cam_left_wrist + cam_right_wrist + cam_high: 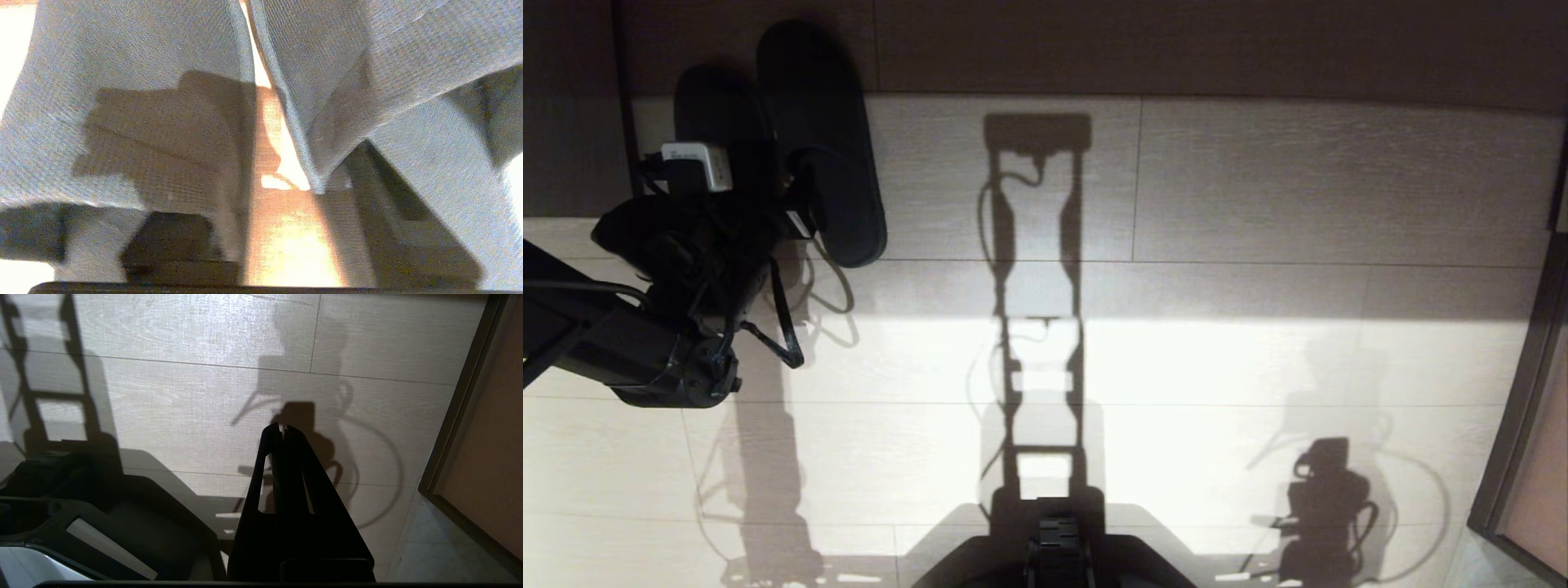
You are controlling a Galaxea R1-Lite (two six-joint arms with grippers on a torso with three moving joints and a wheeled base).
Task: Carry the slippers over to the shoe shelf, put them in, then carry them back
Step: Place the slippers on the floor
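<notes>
Two plain black soft fabric slippers (792,139) lie side by side on the pale wood-look floor (1258,180), heels pointing at the dark wall (1176,41) along its far edge, near the far left corner. I count one pair, no more. My left gripper (768,192) sits over their toe ends. In the left wrist view its fingers (175,245) look parted, with grey cloth close in front, so I think it has let go. My right gripper (283,430) hangs parked over the floor, pressed closed and empty. I think these slippers are light, floppy and not breakable. I would pinch both together at the open heel edges.
</notes>
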